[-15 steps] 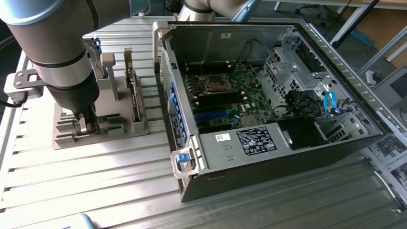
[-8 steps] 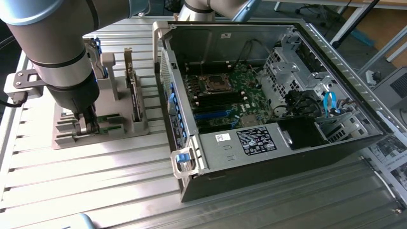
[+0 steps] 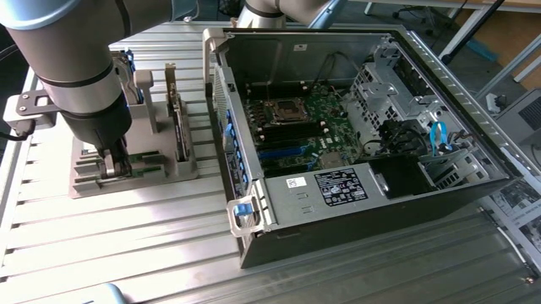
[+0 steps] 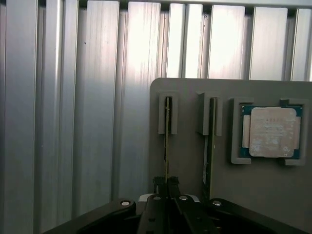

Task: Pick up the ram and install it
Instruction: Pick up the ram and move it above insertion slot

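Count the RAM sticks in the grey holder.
2. One ram stands edge-on in the holder slot nearest its edge, jaws of the gripper shut on it; a second stick stands in the next slot, beside the processor. Others may be hidden.

Open tabletop (image 4: 73, 122) flanks the grey holder (image 4: 185, 161); a second memory stick (image 4: 209, 146) stands just beside the tool (image 4: 168, 185) gripping the ram (image 4: 167, 131).

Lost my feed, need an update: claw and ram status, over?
Claw shut on ram stick. Stick on edge in holder slot, not lifted. Second stick alongside, apart; nothing blocking.
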`<action>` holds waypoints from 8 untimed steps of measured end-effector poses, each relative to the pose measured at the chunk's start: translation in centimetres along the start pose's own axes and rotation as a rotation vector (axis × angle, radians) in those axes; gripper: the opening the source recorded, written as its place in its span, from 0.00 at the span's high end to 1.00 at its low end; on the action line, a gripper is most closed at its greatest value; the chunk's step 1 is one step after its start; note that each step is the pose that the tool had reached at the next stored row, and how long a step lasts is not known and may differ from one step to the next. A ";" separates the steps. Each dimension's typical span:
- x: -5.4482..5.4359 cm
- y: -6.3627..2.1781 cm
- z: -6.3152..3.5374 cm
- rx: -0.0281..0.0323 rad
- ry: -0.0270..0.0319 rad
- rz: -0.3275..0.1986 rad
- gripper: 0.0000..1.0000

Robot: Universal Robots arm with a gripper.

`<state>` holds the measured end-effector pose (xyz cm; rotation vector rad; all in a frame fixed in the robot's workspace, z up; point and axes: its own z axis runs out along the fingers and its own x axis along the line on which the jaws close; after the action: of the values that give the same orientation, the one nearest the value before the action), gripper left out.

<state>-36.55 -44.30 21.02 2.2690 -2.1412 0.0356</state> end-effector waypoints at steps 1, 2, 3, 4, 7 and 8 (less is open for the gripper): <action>0.0 0.00 -0.03 0.0000 0.0000 0.000 0.87; 0.0 0.00 -0.08 -0.0002 0.0001 0.000 0.87; 0.0 0.00 -0.12 -0.0002 0.0001 0.000 0.87; 0.0 0.00 -0.17 -0.0002 0.0001 0.000 0.87; 0.0 0.00 -0.36 -0.0002 0.0001 0.000 0.87; 0.0 0.00 -0.42 -0.0002 0.0001 0.000 0.87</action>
<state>-36.55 -44.30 21.43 2.2689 -2.1411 0.0355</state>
